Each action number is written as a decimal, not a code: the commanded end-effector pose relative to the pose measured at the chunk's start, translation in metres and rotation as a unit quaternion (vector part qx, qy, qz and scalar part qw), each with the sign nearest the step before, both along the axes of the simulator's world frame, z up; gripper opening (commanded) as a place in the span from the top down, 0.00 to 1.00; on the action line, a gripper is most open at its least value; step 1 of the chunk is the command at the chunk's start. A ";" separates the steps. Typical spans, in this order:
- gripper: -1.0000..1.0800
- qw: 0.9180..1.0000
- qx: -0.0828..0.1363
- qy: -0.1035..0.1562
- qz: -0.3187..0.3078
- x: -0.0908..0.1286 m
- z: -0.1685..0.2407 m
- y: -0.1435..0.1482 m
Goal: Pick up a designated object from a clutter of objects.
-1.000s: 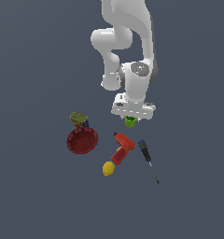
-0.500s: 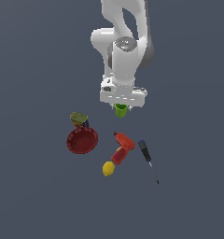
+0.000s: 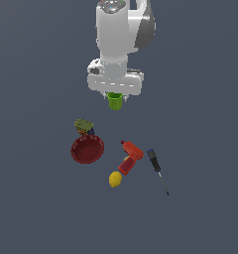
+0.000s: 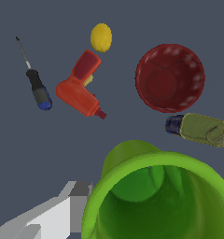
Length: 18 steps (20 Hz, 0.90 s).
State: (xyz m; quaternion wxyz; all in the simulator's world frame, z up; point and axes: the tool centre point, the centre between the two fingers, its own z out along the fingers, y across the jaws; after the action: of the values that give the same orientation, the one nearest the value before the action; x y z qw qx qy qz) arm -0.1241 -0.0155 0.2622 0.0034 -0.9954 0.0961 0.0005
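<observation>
The designated object, a lime-green cup (image 3: 115, 101), hangs in the air under the white hand, well above the floor. My gripper (image 3: 115, 100) is shut on it. In the wrist view the cup (image 4: 156, 196) fills the near field, open mouth toward the camera, with one grey finger (image 4: 62, 210) beside it. The rest of the clutter of objects lies below: a dark red bowl (image 3: 87, 149), a red power drill (image 3: 129, 157), a yellow lemon (image 3: 115, 179), a black-handled screwdriver (image 3: 155, 167) and an olive box (image 3: 84, 125).
The bowl (image 4: 170, 78), the olive box (image 4: 199, 129), the drill (image 4: 80, 87), the lemon (image 4: 101, 37) and the screwdriver (image 4: 35, 84) all rest on a plain dark grey floor, grouped beneath the arm.
The arm has risen with the green cup held in the gripper and shifted toward the exterior view's left. The items on the floor have stayed put.
</observation>
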 end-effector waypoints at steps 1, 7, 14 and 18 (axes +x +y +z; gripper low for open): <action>1.00 1.000 0.000 0.000 0.000 -0.003 0.022 -0.016; 1.00 1.000 -0.001 0.000 -0.001 -0.010 0.075 -0.054; 1.00 1.000 -0.002 0.000 -0.001 -0.014 0.128 -0.092; 1.00 1.000 -0.003 0.000 -0.001 -0.015 0.149 -0.107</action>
State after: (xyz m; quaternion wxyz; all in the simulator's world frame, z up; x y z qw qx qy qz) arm -0.1384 -0.1173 0.4029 0.0008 -0.9952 0.0978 0.0003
